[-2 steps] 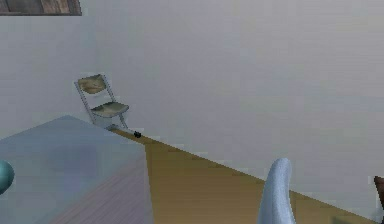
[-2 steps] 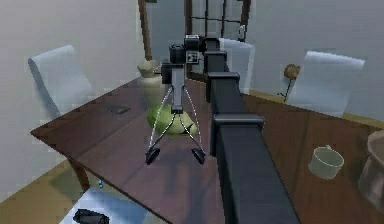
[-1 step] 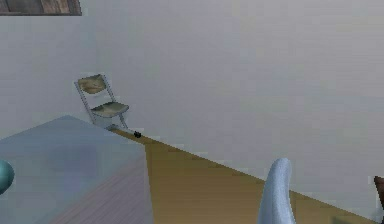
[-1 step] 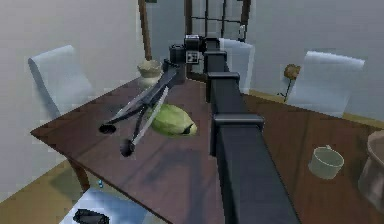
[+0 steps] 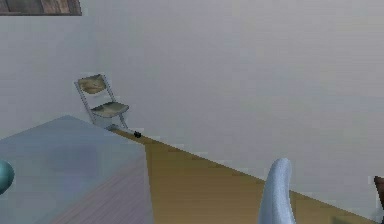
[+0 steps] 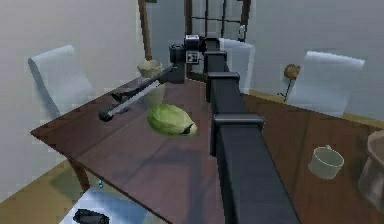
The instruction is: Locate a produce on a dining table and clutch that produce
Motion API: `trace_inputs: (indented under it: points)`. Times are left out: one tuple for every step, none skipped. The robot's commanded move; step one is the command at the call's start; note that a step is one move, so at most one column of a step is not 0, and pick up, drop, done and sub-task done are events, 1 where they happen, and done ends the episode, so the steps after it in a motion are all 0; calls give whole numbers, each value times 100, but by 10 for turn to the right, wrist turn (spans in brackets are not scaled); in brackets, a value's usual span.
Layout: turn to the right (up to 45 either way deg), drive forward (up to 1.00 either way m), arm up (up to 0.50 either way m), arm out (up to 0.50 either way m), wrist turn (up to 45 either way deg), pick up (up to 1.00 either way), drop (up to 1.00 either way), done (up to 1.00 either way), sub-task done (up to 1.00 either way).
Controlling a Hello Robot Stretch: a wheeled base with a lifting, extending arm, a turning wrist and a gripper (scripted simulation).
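Though green produce (image 6: 172, 121) lies inside the table (image 6: 105, 148) edges, whether the gripper (image 6: 163, 82) holds anything is unclear.

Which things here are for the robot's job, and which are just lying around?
For the job: green leafy produce, dark dining table, gripper.

Just lying about: white mug, beige cup, white chairs, folding chair by the wall.

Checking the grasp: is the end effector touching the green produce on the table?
Cannot tell. The arm side view puts the end effector to the left of the green produce, with depth unclear.
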Motion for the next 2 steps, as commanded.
trace_inputs:
  points:
    - [0,0,0,0,450,0,0,0,0]
    - [0,0,0,0,390,0,0,0,0]
